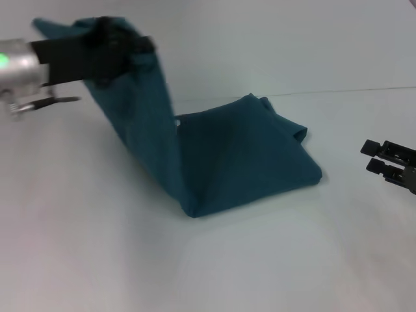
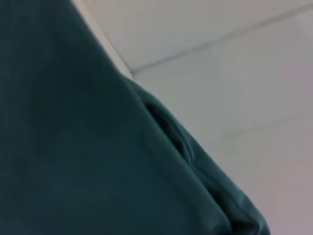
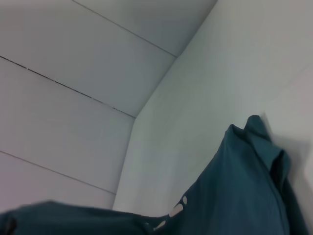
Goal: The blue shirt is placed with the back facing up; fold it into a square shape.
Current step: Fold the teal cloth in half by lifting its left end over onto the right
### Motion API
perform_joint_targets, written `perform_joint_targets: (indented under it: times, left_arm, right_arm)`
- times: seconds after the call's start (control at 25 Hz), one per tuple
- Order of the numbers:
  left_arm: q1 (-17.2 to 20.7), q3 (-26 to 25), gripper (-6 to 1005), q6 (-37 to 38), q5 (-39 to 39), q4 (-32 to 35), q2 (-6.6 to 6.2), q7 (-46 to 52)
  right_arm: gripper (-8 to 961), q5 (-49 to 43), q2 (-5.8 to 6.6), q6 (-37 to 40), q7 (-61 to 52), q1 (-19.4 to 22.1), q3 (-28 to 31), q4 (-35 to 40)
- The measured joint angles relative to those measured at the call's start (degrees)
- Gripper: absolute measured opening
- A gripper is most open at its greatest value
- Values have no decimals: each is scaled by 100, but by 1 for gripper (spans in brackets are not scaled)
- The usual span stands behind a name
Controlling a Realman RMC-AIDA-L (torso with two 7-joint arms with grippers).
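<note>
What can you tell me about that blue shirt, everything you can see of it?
The blue shirt is a dark teal, soft cotton-looking cloth, plain on the side showing, with small white marks peeking out at a fold. Most of it lies partly folded on the white table, its edges bunched at the far right. One end is lifted high off the table, stretched into a slanted band, pinched by the left hand. The right hand is off to the side, not touching it.

A plain white bench [image 1: 214, 266] fills the head view. Behind it rises a pale wall [image 3: 63, 98] crossed by thin dark seams.
</note>
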State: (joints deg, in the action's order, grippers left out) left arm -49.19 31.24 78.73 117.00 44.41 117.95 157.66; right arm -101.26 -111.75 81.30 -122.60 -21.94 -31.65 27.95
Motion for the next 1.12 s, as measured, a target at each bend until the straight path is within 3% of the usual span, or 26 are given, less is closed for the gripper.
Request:
perform_joint_targets:
  times: [0.32, 0.52, 0.72, 1.12]
  left_arm:
    - [-591, 1087, 125, -1124, -36, -650, 400, -439]
    - [-840, 1447, 130, -1877, -59, -1092, 636, -771]
    - [-1310, 1758, 135, -2648, -524, -2039, 651, -1437]
    - [-1337, 1874, 146, -2708, -873, -2223, 651, -1849]
  right_arm:
    - [707, -160, -14, -104, 0, -60, -4, -26]
    - [706, -192, -14, -159, -6, -84, -5, -73]
    - [706, -209, -14, -194, -8, -105, -7, -127]
    - [707, -219, 6, -282, -2, -134, -18, -203]
